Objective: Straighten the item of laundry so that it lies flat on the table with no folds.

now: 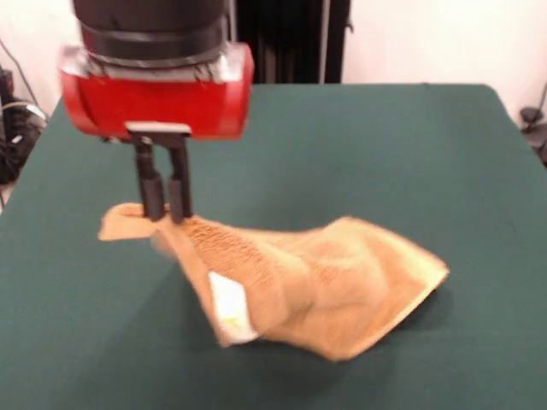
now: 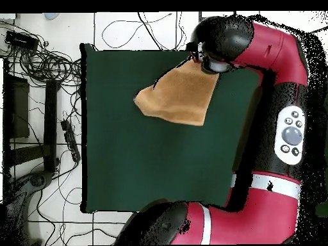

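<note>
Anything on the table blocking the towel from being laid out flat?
Nothing visible. The gripper already pinches one corner of the towel, jaws closed on it, with that corner lifted and the rest draped down. The green table around it is bare in both views.

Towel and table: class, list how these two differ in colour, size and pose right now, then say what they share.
Colour: the towel is orange-tan; the table is dark green.
Size: the towel covers a small patch; the table is far larger.
Pose: the towel is lifted at one corner by the gripper and hangs creased, while the table top lies flat and level.
Extras: the towel carries a white tag; the table shows none.
Shared: both have soft cloth surfaces.
</note>
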`<state>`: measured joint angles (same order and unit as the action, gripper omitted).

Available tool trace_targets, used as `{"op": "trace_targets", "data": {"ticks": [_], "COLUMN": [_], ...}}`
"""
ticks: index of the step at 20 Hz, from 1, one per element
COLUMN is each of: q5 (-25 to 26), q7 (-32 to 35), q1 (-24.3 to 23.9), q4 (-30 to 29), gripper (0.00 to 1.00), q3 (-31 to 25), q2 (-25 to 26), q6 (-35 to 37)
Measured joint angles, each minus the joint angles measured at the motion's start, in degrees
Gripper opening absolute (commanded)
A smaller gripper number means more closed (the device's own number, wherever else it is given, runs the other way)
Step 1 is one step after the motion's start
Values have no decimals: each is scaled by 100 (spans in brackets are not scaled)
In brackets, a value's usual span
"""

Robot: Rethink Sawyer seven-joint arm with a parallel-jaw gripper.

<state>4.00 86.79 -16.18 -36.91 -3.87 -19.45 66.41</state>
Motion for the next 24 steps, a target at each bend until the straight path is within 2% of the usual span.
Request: {"op": "trace_targets", "data": {"ticks": [10,11,24], "q5": [88,89,90], "q7": [-276,-319,-322], "q1": [-130,-128,-127], "q4": [1124,1261,1398], "gripper": [0,100,100], "q3": [-404,-481,-649], "q2": [331,394,591], "q6": [9,9,9]}}
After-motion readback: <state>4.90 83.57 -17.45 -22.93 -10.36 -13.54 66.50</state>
